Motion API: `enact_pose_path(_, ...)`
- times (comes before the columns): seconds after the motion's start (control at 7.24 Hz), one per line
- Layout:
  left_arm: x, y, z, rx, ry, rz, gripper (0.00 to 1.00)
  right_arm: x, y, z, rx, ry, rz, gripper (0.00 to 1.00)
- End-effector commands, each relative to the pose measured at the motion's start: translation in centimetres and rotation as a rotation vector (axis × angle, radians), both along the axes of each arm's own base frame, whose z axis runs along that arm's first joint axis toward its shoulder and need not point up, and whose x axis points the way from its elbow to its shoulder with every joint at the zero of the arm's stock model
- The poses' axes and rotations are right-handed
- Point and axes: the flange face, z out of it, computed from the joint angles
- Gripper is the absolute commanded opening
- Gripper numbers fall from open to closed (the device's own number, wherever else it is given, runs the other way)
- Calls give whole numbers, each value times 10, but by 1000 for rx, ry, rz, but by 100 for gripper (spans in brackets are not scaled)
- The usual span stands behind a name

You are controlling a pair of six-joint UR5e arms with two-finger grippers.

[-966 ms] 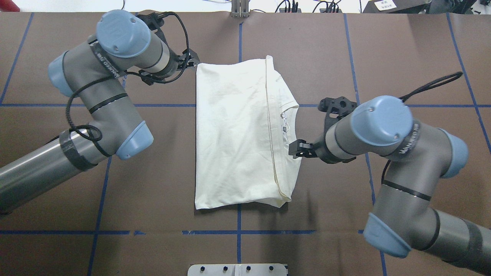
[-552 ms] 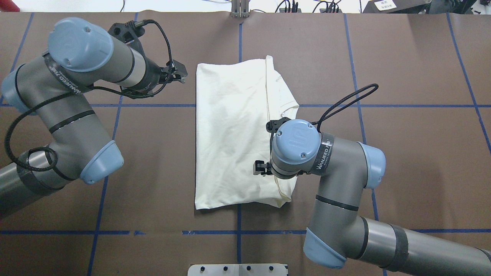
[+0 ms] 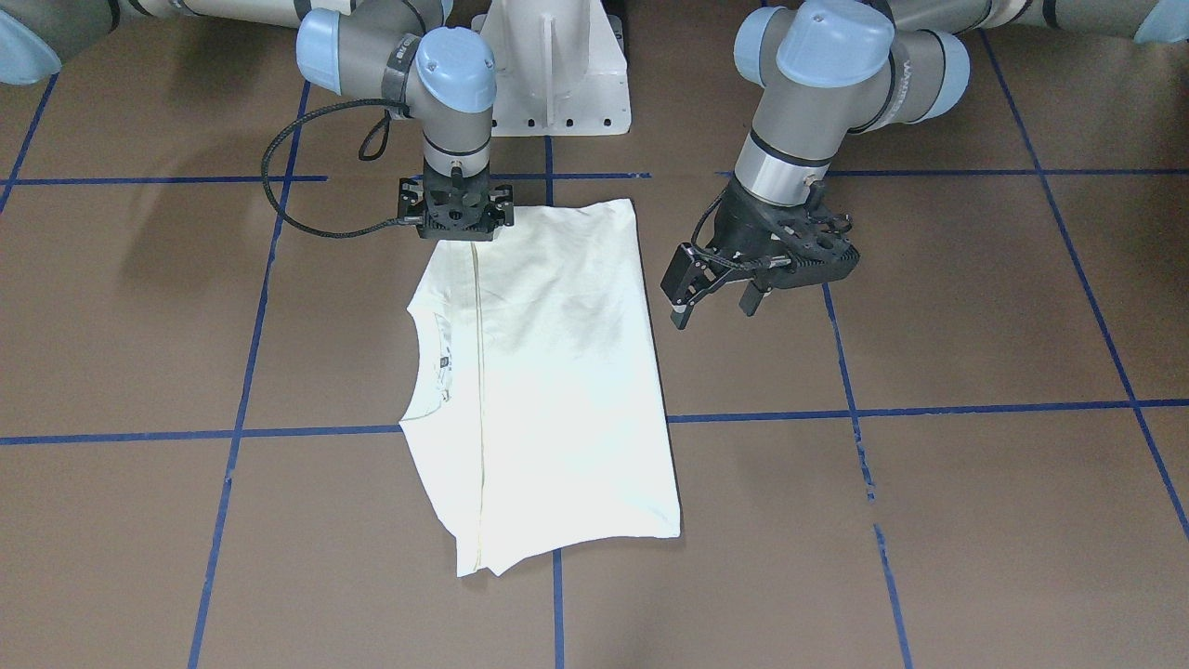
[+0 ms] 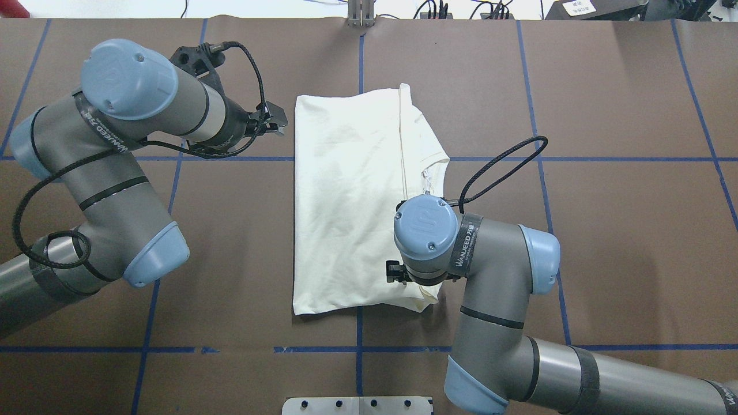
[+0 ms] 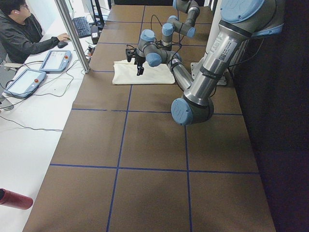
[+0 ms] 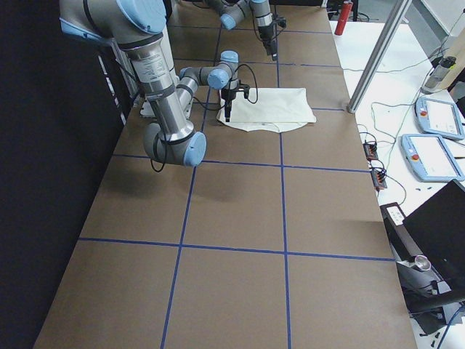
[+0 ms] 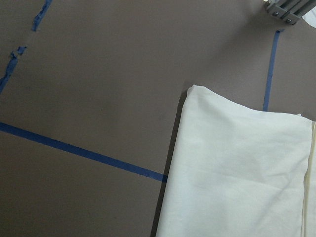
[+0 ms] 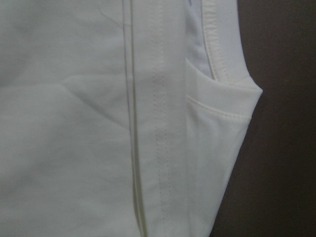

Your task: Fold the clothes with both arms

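Cream T-shirt (image 4: 346, 202) lies folded, plain side up, mid-worktop (image 4: 605, 259); your left gripper (image 3: 713, 305) hovers just beside its uncollared edge, fingers apart; your right gripper (image 3: 455, 221) points straight down over a collar-side corner, fingers also apart; pinch every layer at both corners so the 2 arms lift evenly.

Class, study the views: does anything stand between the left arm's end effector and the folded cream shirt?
Nothing visible does. The left end effector hovers open just beside the shirt, and only a narrow strip of bare brown table lies between them.
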Motion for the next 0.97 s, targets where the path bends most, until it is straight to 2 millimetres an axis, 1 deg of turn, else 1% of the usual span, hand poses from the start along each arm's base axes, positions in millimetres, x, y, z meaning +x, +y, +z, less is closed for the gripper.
enact_pose_path(0.0, 0, 1, 2, -3, 0, 2, 100, -8, 12, 10, -13, 36, -24, 100)
enact_pose_path(0.41, 6, 6, 1, -18, 10, 0, 100, -5, 14, 14, -19, 83, -44, 100)
enact_pose_path(0.55, 11, 10, 1, -22, 13, 8, 100, -4, 14, 17, -15, 97, -56, 100)
enact_pose_path(0.69, 14, 13, 0, -30, 20, 8, 100, -2, 10, 22, -12, 104, -54, 100)
enact_pose_path(0.83, 18, 15, 0, -29, 19, 14, 100, 8, -4, 23, -9, 107, -42, 100)
